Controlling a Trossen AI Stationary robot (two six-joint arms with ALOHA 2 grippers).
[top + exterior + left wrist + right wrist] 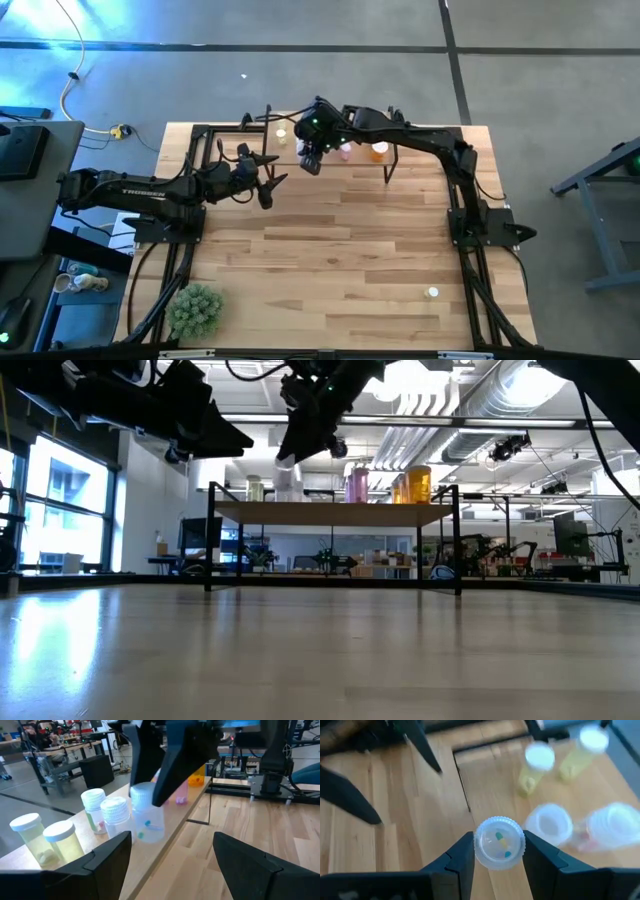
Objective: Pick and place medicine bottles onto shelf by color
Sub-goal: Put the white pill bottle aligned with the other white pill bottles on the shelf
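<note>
Right gripper pinching clear white-capped bottle above shelf edge, lining up beside matching pale bottles. Left gripper hovering near shelf, fingers spread, holding nothing, waiting.

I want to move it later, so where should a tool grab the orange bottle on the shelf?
Grip the orange bottle around its round body below the cap, coming from the open table side of the shelf. It stands upright at the row's end, with the pink bottle close beside it.
</note>
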